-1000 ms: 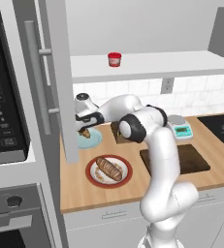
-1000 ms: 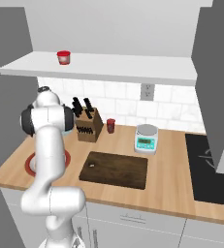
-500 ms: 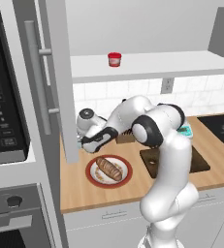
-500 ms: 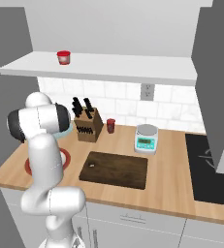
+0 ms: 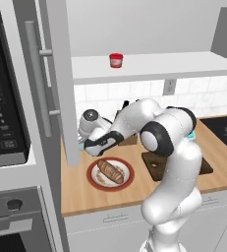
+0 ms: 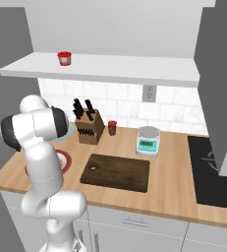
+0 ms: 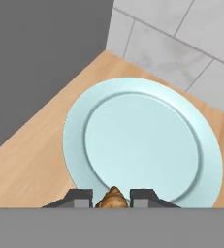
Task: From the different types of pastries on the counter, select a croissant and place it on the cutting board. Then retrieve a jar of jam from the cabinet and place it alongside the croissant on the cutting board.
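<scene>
My gripper (image 7: 111,197) is shut on the croissant (image 7: 114,198), whose golden-brown tip shows between the two fingertips. It hangs over the near rim of a bare light-blue plate (image 7: 142,140). In the left base view the hand (image 5: 91,145) reaches left, just beside the open cabinet door (image 5: 61,83). The other pastry, a brown scored loaf (image 5: 110,171), lies on a red-rimmed plate in front of the hand. The dark cutting board (image 6: 116,172) is bare, to the right on the counter (image 6: 169,187). The red jar of jam (image 5: 116,60) stands on the cabinet shelf (image 6: 105,69).
A knife block (image 6: 89,128), a small red cup (image 6: 112,128) and a kitchen scale (image 6: 148,140) stand along the tiled wall. A black cooktop (image 6: 218,167) lies at the right. A microwave and an oven fill the left of the left base view.
The arm has folded over to the left and the hand has come a little lower and nearer the front beside the cabinet door. The grip stays shut.
</scene>
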